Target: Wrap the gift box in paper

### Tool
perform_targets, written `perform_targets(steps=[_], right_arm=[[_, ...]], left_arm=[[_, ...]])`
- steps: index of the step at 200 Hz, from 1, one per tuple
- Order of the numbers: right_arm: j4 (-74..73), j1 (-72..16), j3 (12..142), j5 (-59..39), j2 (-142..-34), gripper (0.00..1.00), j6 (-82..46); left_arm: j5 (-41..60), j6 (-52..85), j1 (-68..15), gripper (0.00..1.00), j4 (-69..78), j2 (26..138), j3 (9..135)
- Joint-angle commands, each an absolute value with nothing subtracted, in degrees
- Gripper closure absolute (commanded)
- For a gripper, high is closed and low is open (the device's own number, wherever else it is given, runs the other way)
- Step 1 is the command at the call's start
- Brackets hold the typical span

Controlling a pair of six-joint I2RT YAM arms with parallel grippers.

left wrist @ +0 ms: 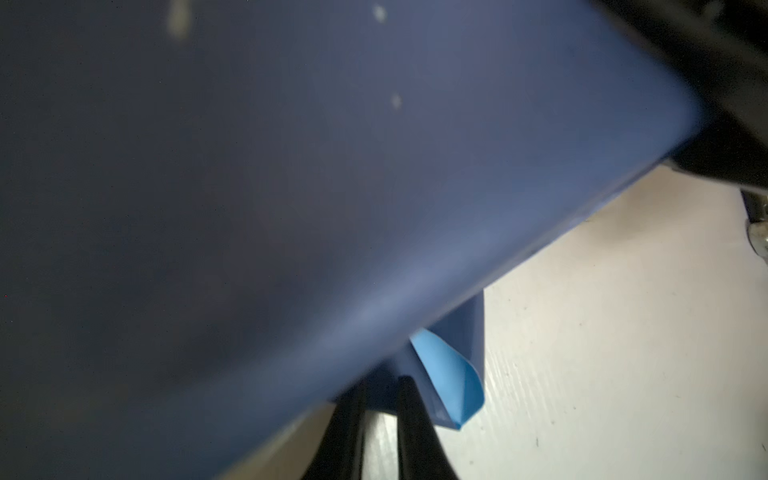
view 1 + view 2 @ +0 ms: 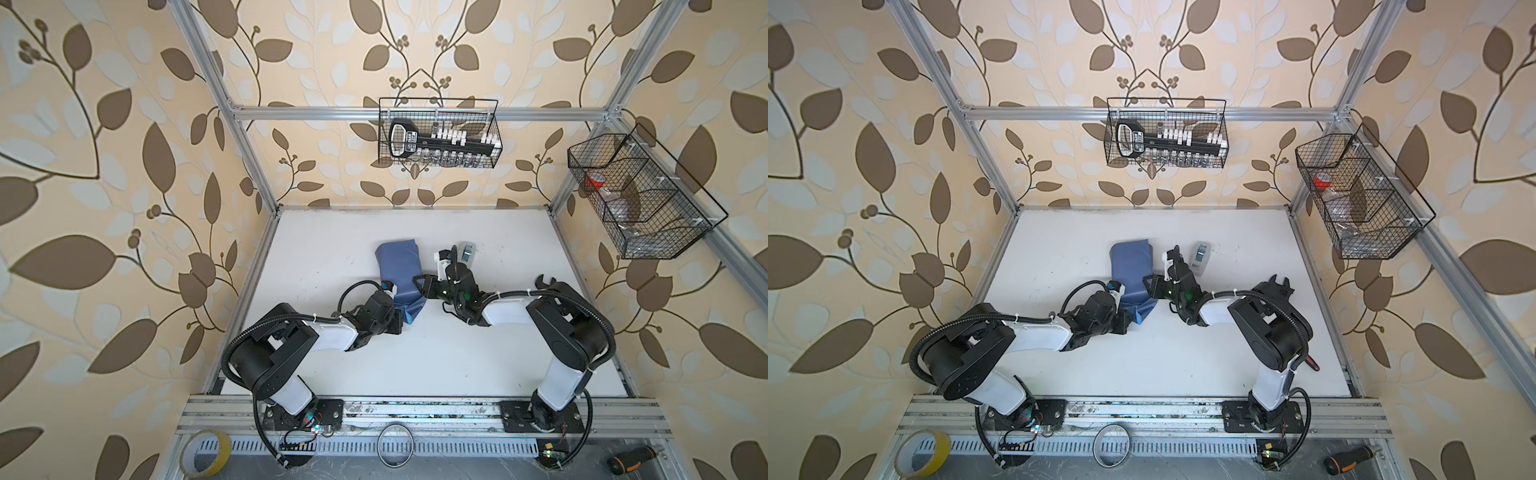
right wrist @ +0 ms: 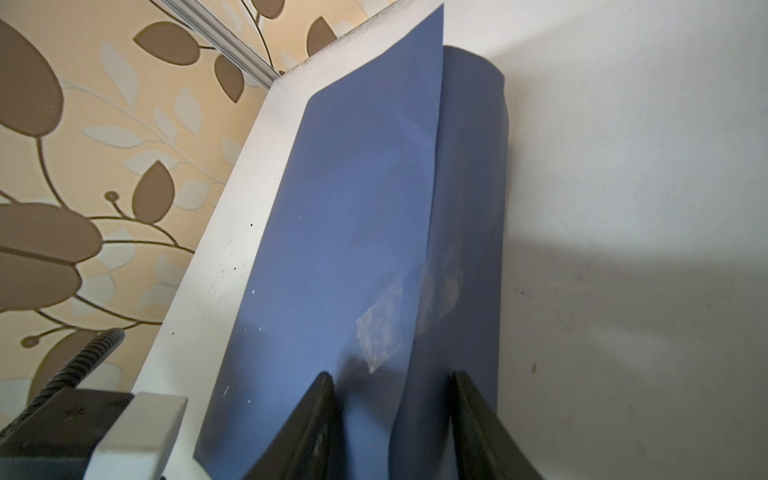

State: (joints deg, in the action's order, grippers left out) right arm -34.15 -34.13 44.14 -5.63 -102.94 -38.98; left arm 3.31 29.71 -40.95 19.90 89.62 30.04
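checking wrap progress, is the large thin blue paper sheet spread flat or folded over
Folded over: the large thin blue paper sheet overlaps itself along a seam, with a clear tape strip across that seam.

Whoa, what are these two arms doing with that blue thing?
They are wrapping a gift. The paper is folded into a parcel on the table; the box is out of sight. The left gripper seems to pinch the paper's near end, while the right gripper stands open over a seam with a piece of clear tape.
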Motion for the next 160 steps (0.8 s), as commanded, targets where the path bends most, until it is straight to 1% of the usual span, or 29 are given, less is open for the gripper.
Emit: perform_targets(steps=[1,46,106,132,160], right_arm=[[-29.0,-35.0,43.0,-6.4,-105.6,0.54,-38.8],[-28.9,-34.9,43.2,-6.5,-105.5,0.54,-38.9],[-28.6,-34.9,43.3,-6.4,-105.6,0.54,-38.9],[-28.5,-34.9,43.6,-6.4,-105.6,0.54,-38.8],[-28.5,-34.9,43.5,-6.4,-105.6,0.54,-38.8]], left_arm=[[3.3,27.8,-42.4,0.83,13.9,91.1,30.4],[2.9,26.6,-44.6,0.85,12.8,92.5,31.4],[2.7,26.0,-45.4,0.86,11.7,92.9,32.5],[1.7,26.1,-45.4,0.87,11.7,91.4,32.4],[-1.7,26.8,-44.9,0.88,10.1,91.8,33.9]])
